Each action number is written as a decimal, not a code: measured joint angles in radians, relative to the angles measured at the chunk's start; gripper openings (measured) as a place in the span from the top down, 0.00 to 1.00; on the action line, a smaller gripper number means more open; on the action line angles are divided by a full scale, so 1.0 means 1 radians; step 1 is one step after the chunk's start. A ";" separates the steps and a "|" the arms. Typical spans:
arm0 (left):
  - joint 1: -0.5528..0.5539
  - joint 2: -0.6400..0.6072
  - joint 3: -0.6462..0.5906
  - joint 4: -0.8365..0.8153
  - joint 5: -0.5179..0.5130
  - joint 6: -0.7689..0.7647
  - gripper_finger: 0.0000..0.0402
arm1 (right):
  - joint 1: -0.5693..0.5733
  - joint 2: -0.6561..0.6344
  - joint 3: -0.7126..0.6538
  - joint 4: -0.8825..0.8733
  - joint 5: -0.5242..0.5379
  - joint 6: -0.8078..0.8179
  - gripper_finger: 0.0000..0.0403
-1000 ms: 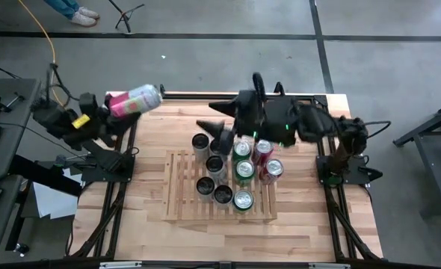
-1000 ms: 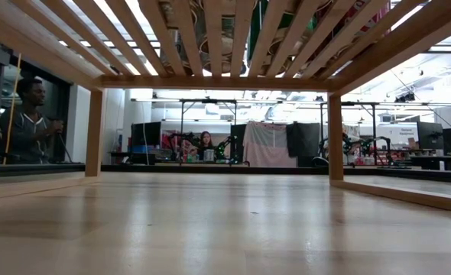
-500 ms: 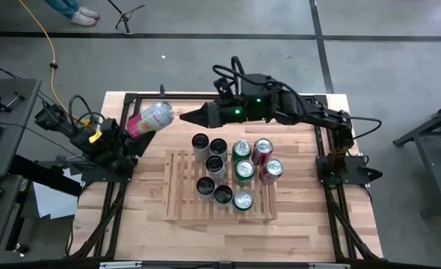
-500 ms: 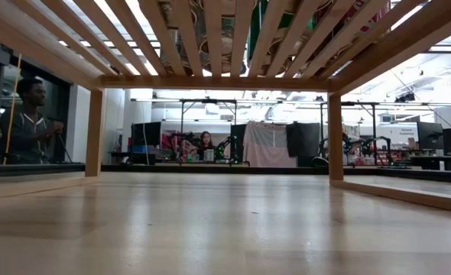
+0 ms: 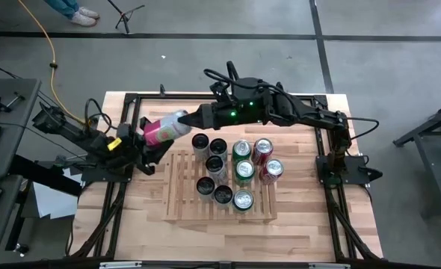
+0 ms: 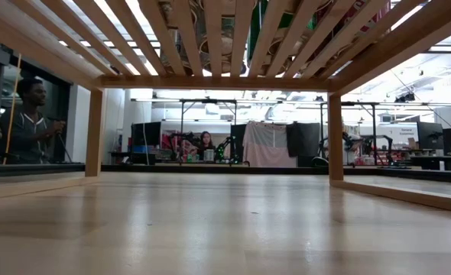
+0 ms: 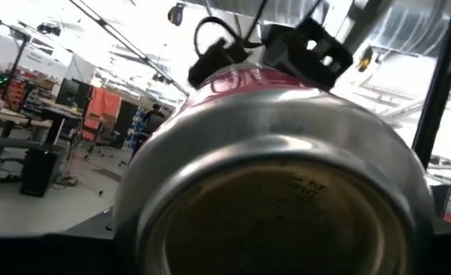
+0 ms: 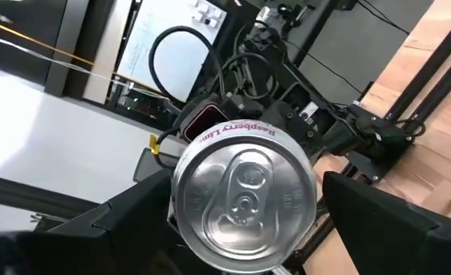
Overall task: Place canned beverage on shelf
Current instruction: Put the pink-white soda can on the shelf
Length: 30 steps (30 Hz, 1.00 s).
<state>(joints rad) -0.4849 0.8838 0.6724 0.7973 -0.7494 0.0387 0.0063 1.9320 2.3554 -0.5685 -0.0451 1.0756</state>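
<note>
A pink canned beverage (image 5: 163,128) hangs on its side above the table's far left part, its top (image 8: 244,202) toward the right. My left gripper (image 5: 142,137) is shut on its bottom end. My right gripper (image 5: 193,119) is open; its two fingers stand on either side of the can's top end (image 8: 247,183), and I see no touch. The shelf (image 5: 179,196), a light-wood slatted rack, lies mid-table with several black, green and red cans (image 5: 243,170) standing on it. In the low view, the shelf's slats (image 6: 210,30) show from below. My left gripper holds the can by its bottom end (image 5: 152,134), reaching in from the table's left and slanting upward along the can. The can's base (image 7: 275,214) fills the left wrist view and hides the fingers. The can is lifted clear of the table, nearly level.
Black frame rails (image 5: 123,161) run along the table's left and right sides. The standing cans crowd the shelf's far and right parts; its left slats (image 5: 177,179) and near slats are bare. People (image 6: 30,122) are in the room beyond the table.
My left gripper has carried the pink can down and toward the table's right, up to my right gripper. My right gripper has rolled and swung from above the standing cans toward the far left, and its fingers now flank the can's top.
</note>
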 joint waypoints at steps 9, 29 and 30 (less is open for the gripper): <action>0.022 0.032 0.006 -0.002 0.028 -0.009 0.31 | 0.015 0.000 -0.002 -0.022 0.010 0.020 0.20; 0.034 0.033 0.006 -0.017 0.039 0.025 0.25 | 0.040 0.000 -0.003 -0.021 0.070 -0.013 0.32; 0.034 0.033 0.006 -0.018 0.038 0.025 0.24 | 0.041 0.000 -0.003 -0.021 0.071 -0.014 0.32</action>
<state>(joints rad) -0.4511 0.9165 0.6788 0.7796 -0.7115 0.0638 0.0469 1.9324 2.3524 -0.5896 0.0257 1.0612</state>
